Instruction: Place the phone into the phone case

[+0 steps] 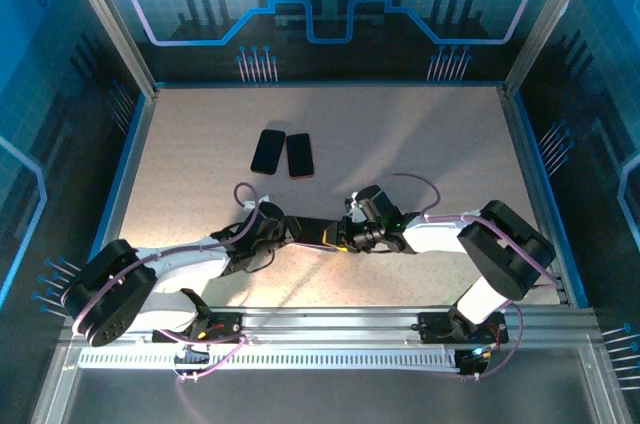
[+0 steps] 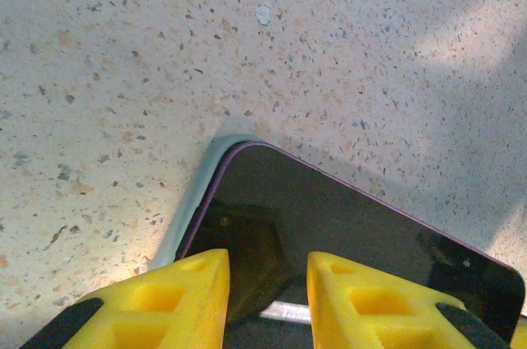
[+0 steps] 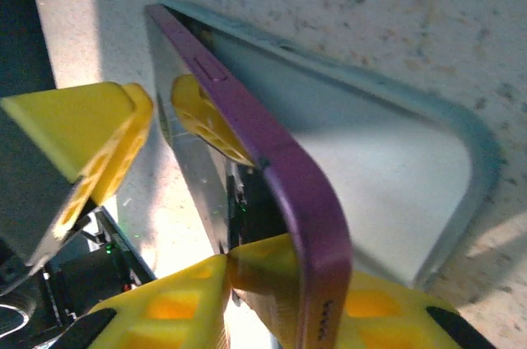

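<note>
Nearest me, a silver aluminium rail (image 1: 350, 322) crosses the front of the enclosure and carries my two arm bases. Both arms reach inward over the beige, dark-speckled worktop (image 1: 440, 144) and meet at its near middle.

My left gripper (image 2: 268, 260) has its yellow fingers part-way apart, with nothing clamped between them. Their tips sit over one end of the glossy black-screened phone with a purple edge (image 2: 346, 234); I cannot tell whether they touch the glass. That corner of the phone lies in the pale blue-grey phone case (image 2: 191, 197), whose rim shows beside it.

My right gripper (image 3: 185, 188), at the opposite end, has its jaws parted. One yellow finger stands clear of the screen; the other lies against or just behind the purple edge. At this end the phone tilts up out of the case, which lies flat on the worktop.

Farther back, two dark flat rounded slabs (image 1: 267, 151) lie side by side. Beyond them, blue walls (image 1: 330, 4) printed with circuit lines enclose the space.
</note>
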`<state>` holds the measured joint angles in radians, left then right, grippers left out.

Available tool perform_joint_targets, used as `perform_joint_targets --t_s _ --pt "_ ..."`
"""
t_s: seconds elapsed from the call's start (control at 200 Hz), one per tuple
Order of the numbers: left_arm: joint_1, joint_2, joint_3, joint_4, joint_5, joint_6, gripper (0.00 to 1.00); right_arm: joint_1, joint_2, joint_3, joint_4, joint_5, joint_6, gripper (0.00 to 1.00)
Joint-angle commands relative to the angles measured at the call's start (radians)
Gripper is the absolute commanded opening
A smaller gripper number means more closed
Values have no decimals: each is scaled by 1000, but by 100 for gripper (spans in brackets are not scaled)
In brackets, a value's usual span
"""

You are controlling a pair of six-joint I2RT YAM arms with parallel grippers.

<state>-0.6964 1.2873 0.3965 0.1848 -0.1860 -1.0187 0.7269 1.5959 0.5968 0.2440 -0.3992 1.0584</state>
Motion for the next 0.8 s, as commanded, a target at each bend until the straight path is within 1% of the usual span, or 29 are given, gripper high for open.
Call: perform_joint_targets --t_s 0.0,0.27,0.405,0.68,0.795 --pt "5 -22 -15 1 10 5 31 23 -10 14 -113 20 -30 32" --pt "8 -36 -27 1 4 3 31 30 -19 33 -147 27 -40 47" --pt "9 -46 -34 -1 -4 3 31 32 -30 47 -174 33 -50 52" --pt "21 -65 -36 -18 -15 14 32 37 -57 70 -229 40 -67 58" --pt "27 -69 -38 -20 -18 16 32 37 -71 78 -252 46 -75 59"
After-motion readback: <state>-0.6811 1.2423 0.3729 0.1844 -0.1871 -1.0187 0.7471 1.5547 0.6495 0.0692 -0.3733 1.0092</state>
